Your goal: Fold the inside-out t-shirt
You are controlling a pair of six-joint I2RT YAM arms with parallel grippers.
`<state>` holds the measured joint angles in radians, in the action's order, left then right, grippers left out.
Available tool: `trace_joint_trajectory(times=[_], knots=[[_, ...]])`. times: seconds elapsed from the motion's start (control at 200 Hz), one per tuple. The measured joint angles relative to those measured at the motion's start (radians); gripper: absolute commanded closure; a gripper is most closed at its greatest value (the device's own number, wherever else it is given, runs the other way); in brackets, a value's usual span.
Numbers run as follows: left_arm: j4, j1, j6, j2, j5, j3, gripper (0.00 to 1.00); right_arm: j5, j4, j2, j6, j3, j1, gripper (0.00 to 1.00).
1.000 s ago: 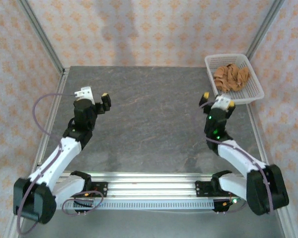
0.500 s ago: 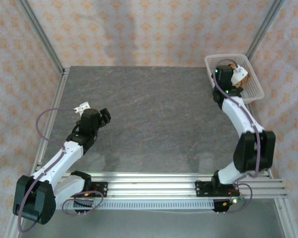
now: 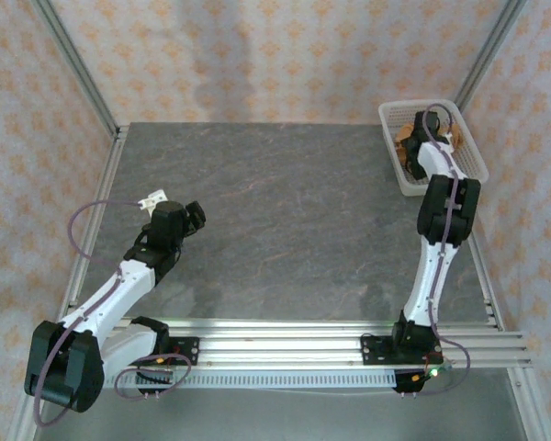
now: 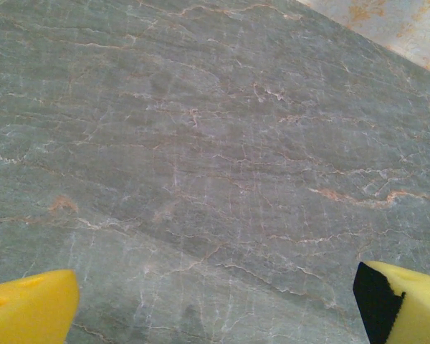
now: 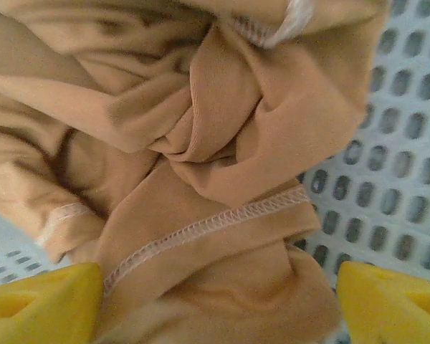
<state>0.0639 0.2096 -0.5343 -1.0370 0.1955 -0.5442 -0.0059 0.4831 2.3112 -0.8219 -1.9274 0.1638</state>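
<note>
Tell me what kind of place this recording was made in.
Probably a lab test cell for robot manipulation, not a home: a grey stone-patterned tabletop fenced by aluminium frame posts and orange-patterned backdrop walls, with a white plastic mesh basket holding the crumpled orange-tan t-shirt.

No legible text on the t-shirt [image 5: 222,165] or basket [image 5: 401,143]

An orange-tan t-shirt [image 5: 201,143] with paler stitched seams shows against a white basket [image 5: 405,143] patterned with rows of small dark holes. The table [image 4: 215,143] is grey stone veined in white and rust, and the walls [image 3: 285,55] are pale with an orange floral print. The left gripper [image 4: 215,301] and right gripper [image 5: 215,308] both have bright yellow pads [image 5: 43,301].
</note>
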Motion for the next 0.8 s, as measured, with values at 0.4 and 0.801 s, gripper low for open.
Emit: trace_joint_trajectory(times=[0.4, 0.801], knots=[[0.000, 0.000, 0.000, -0.006, -0.005, -0.001, 0.01, -0.025, 0.086, 0.109, -0.002, -0.232, -0.003, 1.00], [0.159, 0.000, -0.082, 0.079, -0.088, -0.162, 0.03, -0.011, -0.093, -0.517, 0.064, 0.188, -0.082, 1.00]])
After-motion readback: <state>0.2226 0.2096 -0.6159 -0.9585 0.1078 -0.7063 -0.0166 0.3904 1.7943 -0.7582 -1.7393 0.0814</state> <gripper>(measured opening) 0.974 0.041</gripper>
